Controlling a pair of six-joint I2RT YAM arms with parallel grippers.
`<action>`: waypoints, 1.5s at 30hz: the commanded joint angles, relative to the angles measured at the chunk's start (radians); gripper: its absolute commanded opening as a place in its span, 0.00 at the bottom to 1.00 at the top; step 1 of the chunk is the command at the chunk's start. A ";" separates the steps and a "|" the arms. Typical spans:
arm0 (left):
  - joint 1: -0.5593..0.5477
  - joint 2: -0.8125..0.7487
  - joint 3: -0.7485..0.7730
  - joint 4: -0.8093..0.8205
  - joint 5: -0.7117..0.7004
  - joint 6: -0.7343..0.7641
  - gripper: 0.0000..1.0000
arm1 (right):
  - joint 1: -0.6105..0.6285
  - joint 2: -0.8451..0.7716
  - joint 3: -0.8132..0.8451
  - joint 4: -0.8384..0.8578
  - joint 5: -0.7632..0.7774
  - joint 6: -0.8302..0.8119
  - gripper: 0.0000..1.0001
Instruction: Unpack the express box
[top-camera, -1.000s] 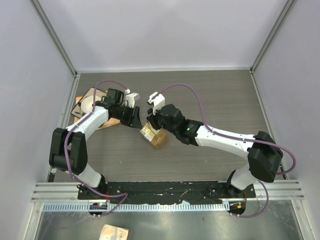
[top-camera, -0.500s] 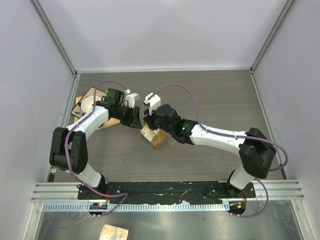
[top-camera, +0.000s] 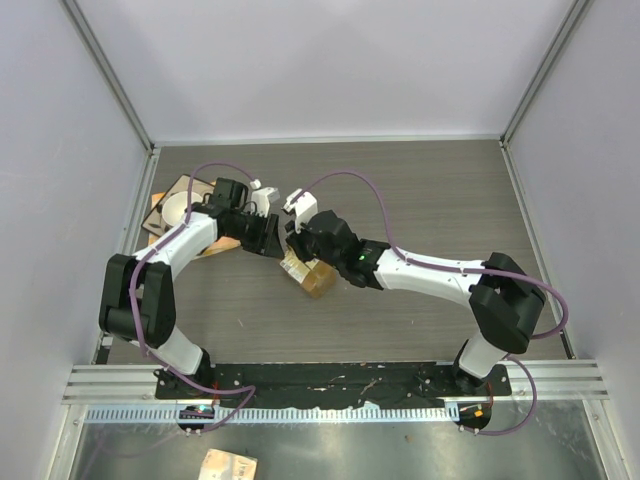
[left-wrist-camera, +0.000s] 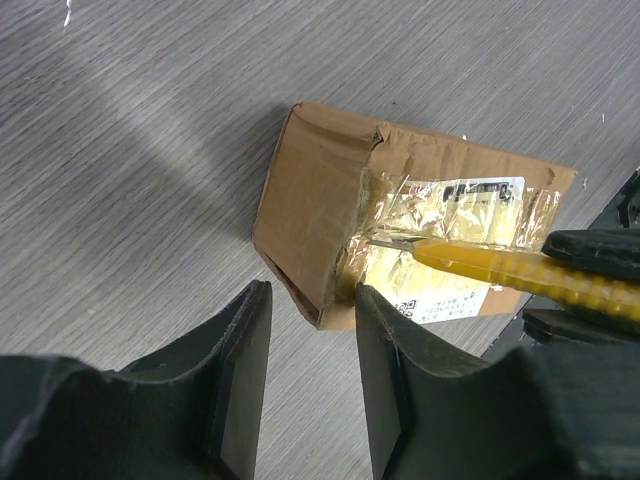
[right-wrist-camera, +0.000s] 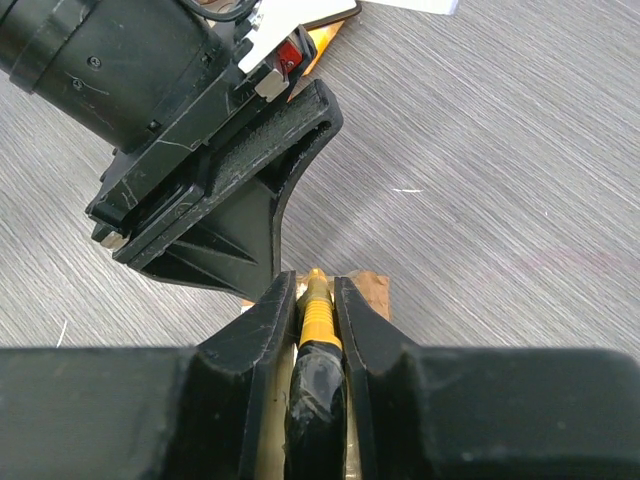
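1. The express box (top-camera: 310, 275) lies mid-counter (top-camera: 430, 190), label up.
2. The right gripper (right-wrist-camera: 310, 285), clamped on the yellow knife (left-wrist-camera: 500, 265), has slid left; its blade now meets the tape, so cutting seems underway.
3. The left gripper (left-wrist-camera: 310, 297), half open and empty, has narrowed slightly beside the box.

We can read no text: the white label (left-wrist-camera: 487, 191) on the box (left-wrist-camera: 305, 205) bears black print, too small and glare-blurred under tape to decipher.
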 joint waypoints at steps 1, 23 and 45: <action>0.005 -0.001 -0.001 0.006 0.014 0.018 0.42 | 0.005 -0.032 0.017 0.021 0.037 -0.045 0.01; -0.027 0.062 0.048 0.037 0.038 -0.062 0.15 | 0.037 -0.110 -0.068 -0.085 0.037 0.034 0.01; -0.091 -0.029 0.010 0.108 -0.267 -0.136 0.00 | 0.184 -0.219 -0.081 -0.300 0.219 0.159 0.01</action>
